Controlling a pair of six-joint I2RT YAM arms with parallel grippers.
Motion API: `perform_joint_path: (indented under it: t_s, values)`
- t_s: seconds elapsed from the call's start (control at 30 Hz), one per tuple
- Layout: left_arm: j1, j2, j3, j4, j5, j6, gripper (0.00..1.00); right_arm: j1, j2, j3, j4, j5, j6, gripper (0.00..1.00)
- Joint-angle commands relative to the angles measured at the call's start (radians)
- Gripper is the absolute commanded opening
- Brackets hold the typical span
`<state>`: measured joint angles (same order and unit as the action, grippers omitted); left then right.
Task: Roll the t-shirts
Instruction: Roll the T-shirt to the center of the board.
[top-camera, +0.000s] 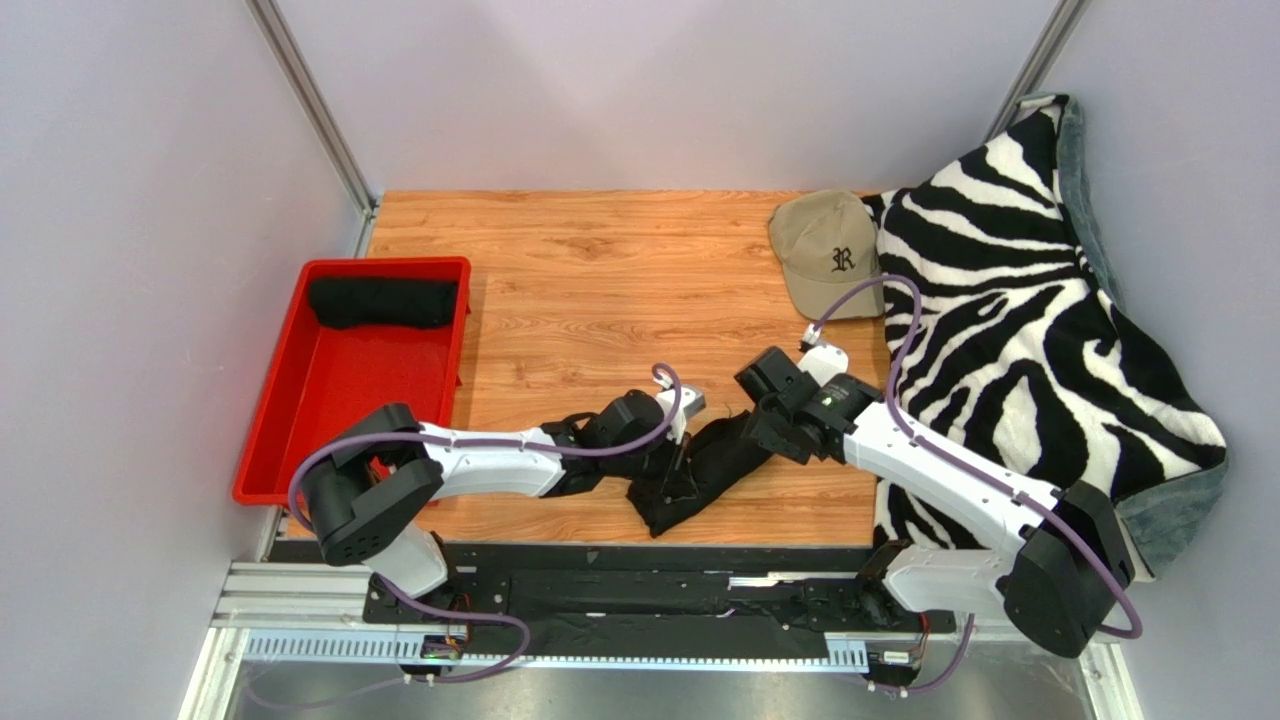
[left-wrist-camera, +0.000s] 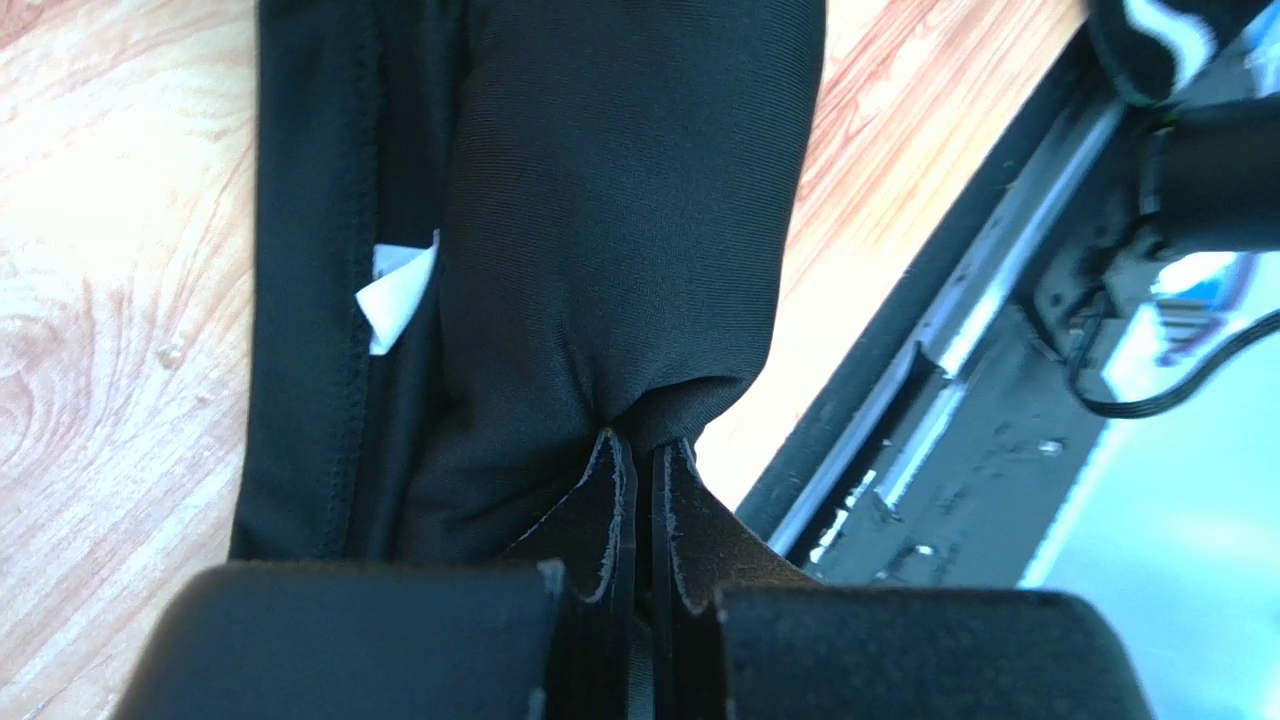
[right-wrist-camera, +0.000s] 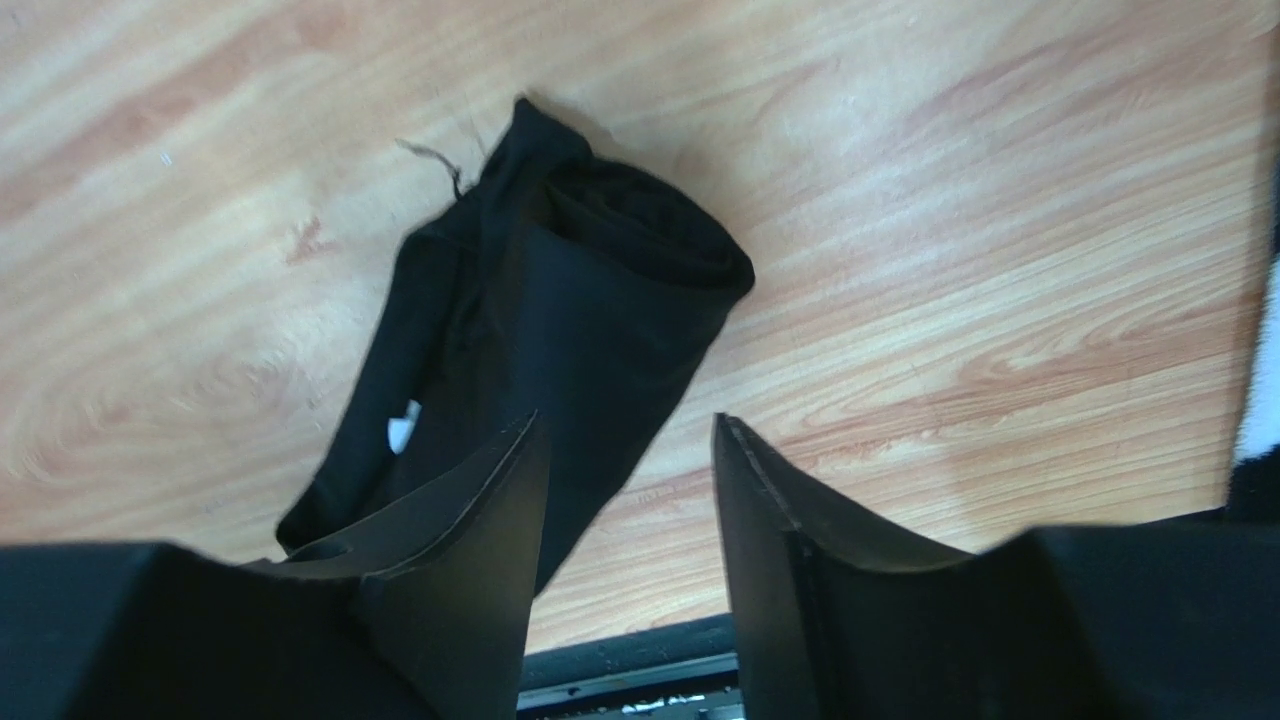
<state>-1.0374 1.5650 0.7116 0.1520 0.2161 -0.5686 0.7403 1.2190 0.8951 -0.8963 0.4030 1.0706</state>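
The black t-shirt (top-camera: 709, 468) I'm working lies as a loose roll on the wooden table (top-camera: 601, 270) near its front edge, between the two arms. My left gripper (left-wrist-camera: 639, 450) is clenched on one end of it, cloth pinched tight between the fingers (a white label shows beside the fold). My right gripper (right-wrist-camera: 624, 428) hangs over the other end with its jaws apart, holding nothing; its left finger may brush the fabric, I can't tell. A second rolled black shirt (top-camera: 383, 302) sits at the far end of the red bin (top-camera: 323, 405). A tan cap (top-camera: 827, 248) and a zebra blanket (top-camera: 1022, 330) lie to the right.
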Motion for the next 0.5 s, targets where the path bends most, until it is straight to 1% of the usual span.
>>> perform_joint_path:
  t_s: [0.0,0.13,0.33,0.47]
  values:
    - [0.063,0.020,-0.032,-0.017,0.161,-0.076,0.00,0.036,-0.058,-0.045,0.132,-0.007,0.031,0.45]
    - [0.111,0.049,-0.041,0.007,0.255,-0.105,0.00,0.062,-0.023,-0.048,0.135,-0.007,0.045,0.44]
    - [0.142,0.073,-0.037,0.011,0.299,-0.128,0.00,0.073,0.068,-0.025,0.143,-0.016,0.043,0.44]
    - [0.149,0.081,-0.038,0.014,0.316,-0.134,0.00,0.071,0.177,0.016,0.123,-0.020,0.035,0.44]
